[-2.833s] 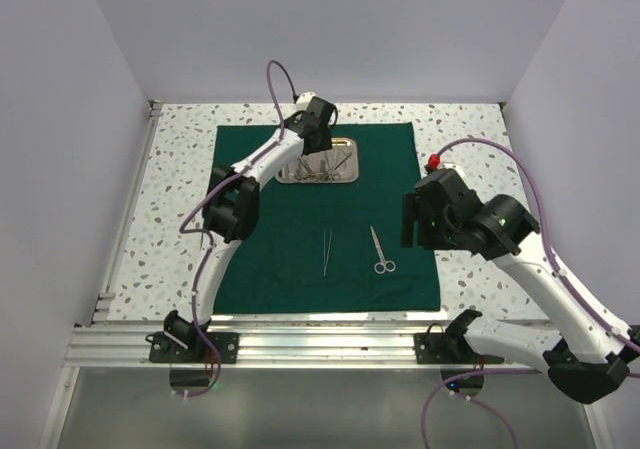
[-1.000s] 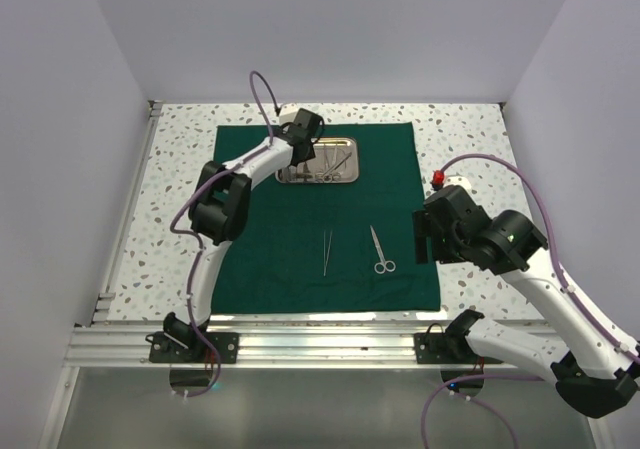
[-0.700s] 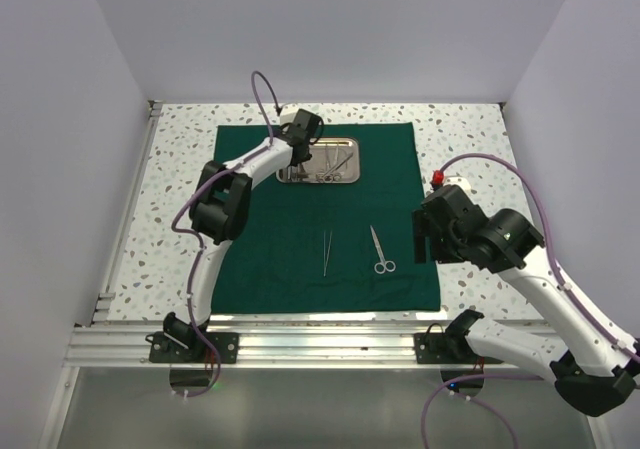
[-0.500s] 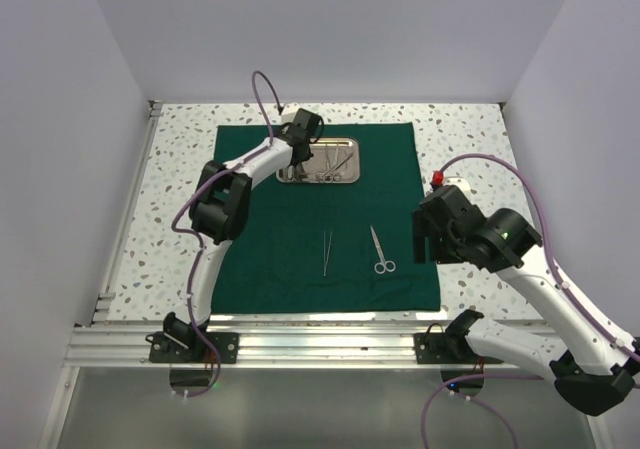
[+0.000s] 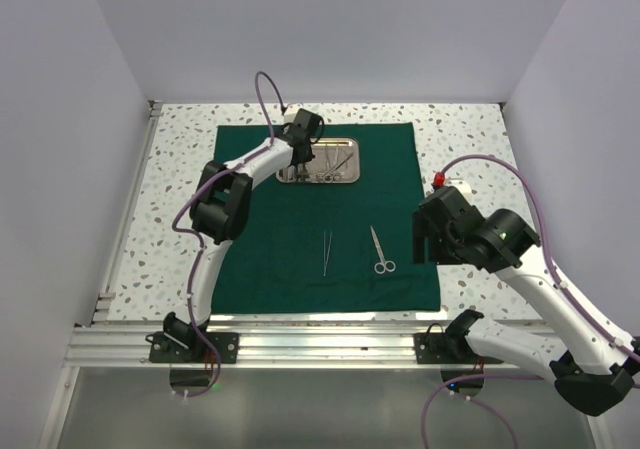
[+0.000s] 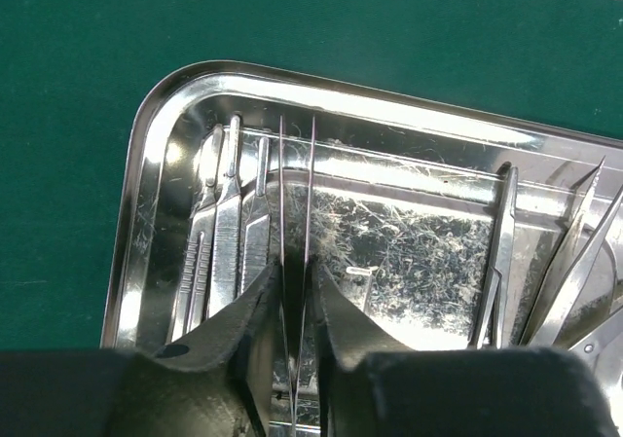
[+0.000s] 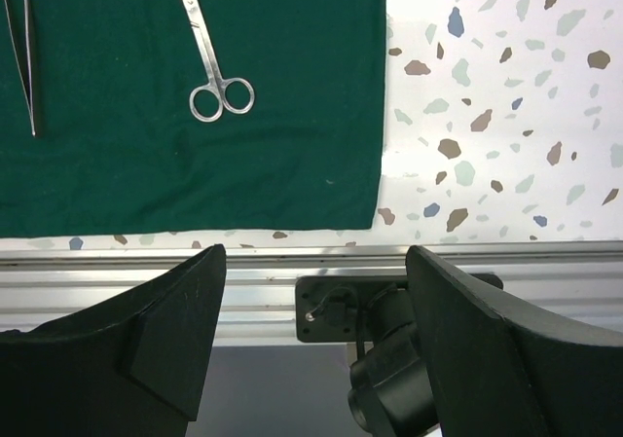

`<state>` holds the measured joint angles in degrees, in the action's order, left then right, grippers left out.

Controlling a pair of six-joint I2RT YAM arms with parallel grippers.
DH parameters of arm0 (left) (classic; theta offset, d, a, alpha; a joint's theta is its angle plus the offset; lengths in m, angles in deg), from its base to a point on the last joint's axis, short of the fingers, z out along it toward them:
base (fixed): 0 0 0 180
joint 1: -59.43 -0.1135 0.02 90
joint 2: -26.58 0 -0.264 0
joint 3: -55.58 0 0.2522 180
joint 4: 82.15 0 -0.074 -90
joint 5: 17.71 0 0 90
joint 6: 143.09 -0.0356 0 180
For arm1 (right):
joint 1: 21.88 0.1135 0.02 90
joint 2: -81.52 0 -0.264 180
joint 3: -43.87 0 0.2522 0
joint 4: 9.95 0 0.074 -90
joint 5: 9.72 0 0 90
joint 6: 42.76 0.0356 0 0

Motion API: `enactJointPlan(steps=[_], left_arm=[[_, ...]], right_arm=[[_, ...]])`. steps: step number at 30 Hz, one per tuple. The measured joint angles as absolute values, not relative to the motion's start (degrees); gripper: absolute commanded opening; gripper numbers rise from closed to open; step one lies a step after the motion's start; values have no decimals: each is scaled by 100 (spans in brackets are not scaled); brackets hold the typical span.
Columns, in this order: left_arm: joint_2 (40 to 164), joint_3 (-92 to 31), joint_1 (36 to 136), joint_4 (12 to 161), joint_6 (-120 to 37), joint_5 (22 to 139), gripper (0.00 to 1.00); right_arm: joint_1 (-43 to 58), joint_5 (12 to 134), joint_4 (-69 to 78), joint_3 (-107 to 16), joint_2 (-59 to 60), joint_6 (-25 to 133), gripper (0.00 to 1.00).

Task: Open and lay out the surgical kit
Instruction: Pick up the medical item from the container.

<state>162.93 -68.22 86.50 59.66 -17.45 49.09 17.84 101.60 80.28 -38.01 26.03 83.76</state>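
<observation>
The dark green cloth (image 5: 300, 219) lies spread flat on the table. The steel tray (image 5: 356, 164) sits at its far middle and holds several silver instruments. My left gripper (image 5: 303, 149) is down in the tray's left part. In the left wrist view my left gripper (image 6: 296, 281) is closed narrowly on thin tweezers (image 6: 297, 194), with both their arms between the fingers. Scalpel-like handles (image 6: 226, 242) lie to the left. Another pair of tweezers (image 5: 326, 252) and scissors (image 5: 379, 251) lie on the cloth. My right gripper (image 5: 425, 231) hovers open and empty over the cloth's right edge.
More pointed instruments (image 6: 574, 272) lie at the tray's right end. The right wrist view shows the scissors (image 7: 209, 53), the cloth's near right corner (image 7: 350, 203), the speckled table (image 7: 487, 116), the aluminium front rail (image 7: 263, 281) and an arm base mount (image 7: 380, 359).
Since 2.8 s ago my left gripper moved left and down into the tray and closed on the tweezers, and my right arm drew back slightly to the right. Over the last second my arms hardly moved.
</observation>
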Motion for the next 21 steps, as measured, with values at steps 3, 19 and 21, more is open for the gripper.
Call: enactJointPlan(steps=[3,19,21], left_arm=[[16300,-6833,8648,5975,-1780,4966,29],[16339,-6909,8613,5992,-1970,5160,0],[16300,-6907,8610,5938,-1985,5252,0]], right_arm=[[1784,10160,8028,-3799,2608,8397,78],[1784,10164,8028,-3799,2756,8439,78],[1784,10167,8026,-3799,2778,8439,78]])
